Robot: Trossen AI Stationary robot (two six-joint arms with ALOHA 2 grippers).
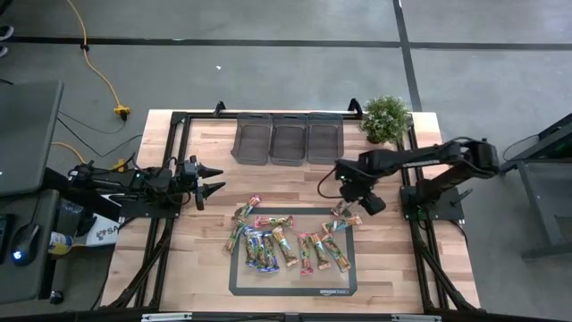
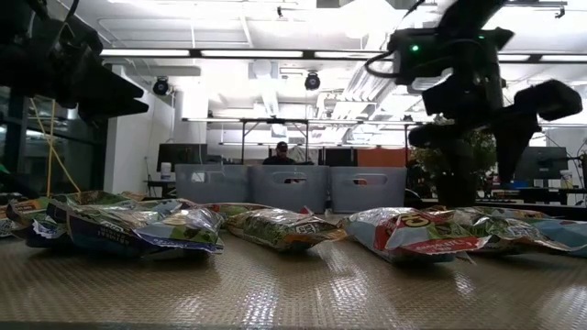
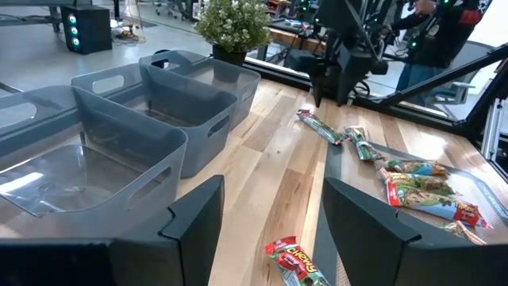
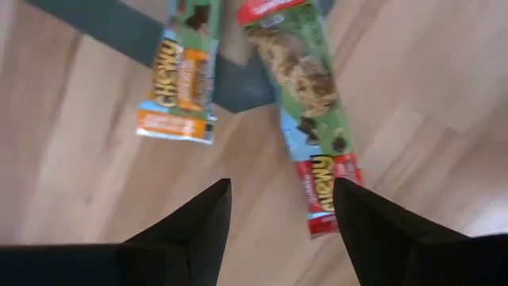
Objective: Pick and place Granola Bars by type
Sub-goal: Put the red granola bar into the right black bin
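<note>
Several Granola Bars [image 1: 286, 246] in blue, green, orange and red wrappers lie flat on and around a black mat [image 1: 239, 288]; the low view shows them in a row [image 2: 275, 225]. My right gripper [image 1: 368, 204] hangs open, pointing down, over the mat's far right corner. Below its fingers [image 4: 278, 208] lie a green-and-red bar [image 4: 305, 103] and an orange bar [image 4: 178, 79]. My left gripper [image 1: 219, 179] waits open and level at the table's left side, above the wood [image 3: 274, 214]. A red bar [image 3: 298, 258] lies just ahead of it.
Three dark grey bins [image 1: 289, 139] stand side by side at the far edge, seen also as bins [image 3: 151, 119] in the left wrist view. A potted plant [image 1: 386, 116] sits at the far right corner. Bare wood lies between the bins and the mat.
</note>
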